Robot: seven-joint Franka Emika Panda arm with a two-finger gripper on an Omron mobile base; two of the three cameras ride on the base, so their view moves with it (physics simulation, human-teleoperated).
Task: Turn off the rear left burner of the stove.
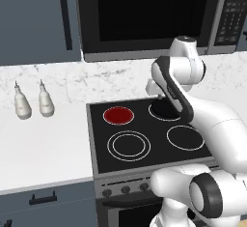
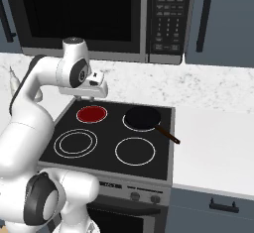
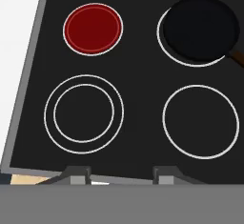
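4 burner marks (image 3: 93,29), 1 pan (image 3: 200,26), 2 white bottles (image 1: 22,104), 1 microwave (image 1: 144,13).

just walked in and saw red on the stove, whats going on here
A white robot arm is hovering above the stove with its end effector holding nothing. The rear left burner glows solid red, so it is on. A black pan sits on the rear right burner. The knobs on the front panel are untouched so far. Two white bottles stand on the counter.
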